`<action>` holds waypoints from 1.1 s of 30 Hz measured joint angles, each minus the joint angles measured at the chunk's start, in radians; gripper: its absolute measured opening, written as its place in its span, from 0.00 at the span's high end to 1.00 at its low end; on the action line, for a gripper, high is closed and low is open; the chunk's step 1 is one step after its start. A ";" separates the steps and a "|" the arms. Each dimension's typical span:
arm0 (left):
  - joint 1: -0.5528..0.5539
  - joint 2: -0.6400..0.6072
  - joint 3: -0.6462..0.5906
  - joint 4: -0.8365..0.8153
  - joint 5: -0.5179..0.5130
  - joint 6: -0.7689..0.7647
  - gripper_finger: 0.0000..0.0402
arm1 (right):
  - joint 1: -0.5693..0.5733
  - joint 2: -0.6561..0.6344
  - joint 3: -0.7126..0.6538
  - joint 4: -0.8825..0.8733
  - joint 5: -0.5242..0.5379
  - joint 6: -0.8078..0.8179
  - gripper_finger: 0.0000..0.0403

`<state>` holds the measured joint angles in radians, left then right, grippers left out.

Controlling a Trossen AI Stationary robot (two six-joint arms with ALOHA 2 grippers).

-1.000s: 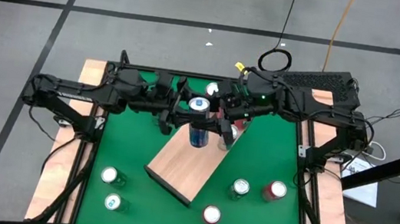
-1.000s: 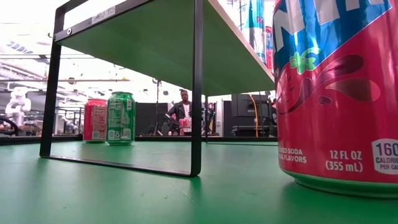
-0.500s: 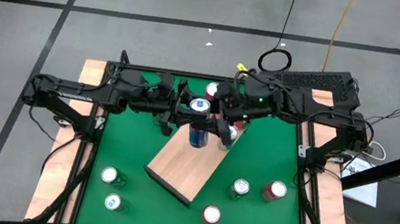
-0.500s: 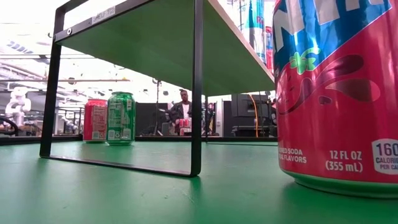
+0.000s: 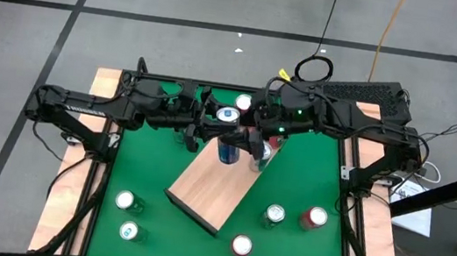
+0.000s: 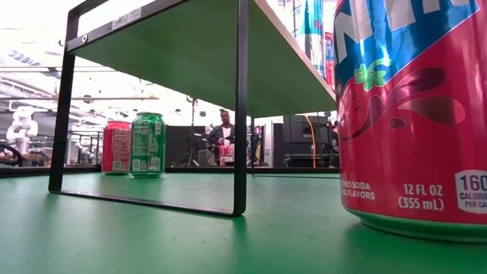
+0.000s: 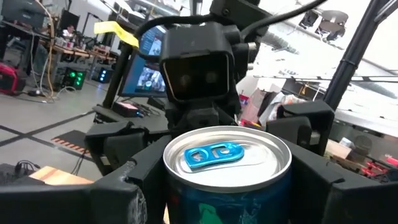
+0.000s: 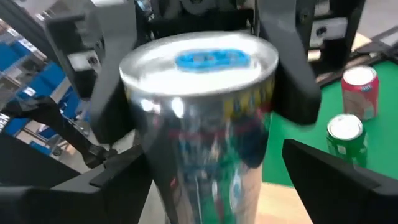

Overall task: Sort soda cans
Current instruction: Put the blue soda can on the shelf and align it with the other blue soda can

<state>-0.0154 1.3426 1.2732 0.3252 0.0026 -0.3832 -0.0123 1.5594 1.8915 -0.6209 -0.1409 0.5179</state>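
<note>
A blue soda can [image 5: 227, 148] with a silver top and blue tab hangs upright over the far end of the light wooden board [image 5: 207, 187]. My left gripper [image 5: 217, 135] comes in from the table's left and is shut on the can [image 7: 227, 168]. My right gripper [image 5: 247, 139] faces it from the right and is open. Its fingers [image 8: 329, 180] stand on either side of the can [image 8: 199, 124], and a gap shows on both sides. The other soda cans stand upright on the green mat and the board. My left gripper pinches the blue can's side wall [image 7: 186, 205] just below the rim between its two fingers [image 7: 112, 193]. The fingers come level from the table's left, one on each side of the can. The can is upright and lifted clear above the board.
The board is a raised shelf on a black frame [image 6: 242, 106]. Two green cans [image 5: 124, 201] stand near left. A green can [image 5: 274, 214] and two red ones [image 5: 315, 217] stand near right. A can [image 5: 242, 102] stands at the far edge, and a red one [image 5: 270, 148] under my right arm.
My right gripper has opened off the blue can and rolled and tipped a little at the same spot. The can has stayed upright in my left gripper, above the board's far end.
</note>
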 joint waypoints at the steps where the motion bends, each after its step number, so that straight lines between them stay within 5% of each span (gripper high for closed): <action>1: 0.000 0.000 0.000 0.000 -0.006 0.000 0.42 | 0.005 -0.001 0.000 -0.010 0.012 0.000 0.16; 8: 0.000 -0.001 0.000 0.055 -0.054 0.000 0.43 | 0.028 -0.002 0.000 -0.055 0.089 -0.014 0.16; 19: 0.000 -0.009 0.006 0.072 -0.345 0.003 0.43 | 0.067 0.007 -0.003 -0.081 0.316 -0.071 0.16; 33: 0.000 -0.006 0.004 0.058 -0.359 0.005 0.42 | 0.063 0.021 -0.003 -0.058 0.372 -0.057 0.39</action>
<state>-0.0153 1.3369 1.2774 0.3832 -0.3567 -0.3778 0.0505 1.5803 1.8885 -0.6792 0.2306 0.4607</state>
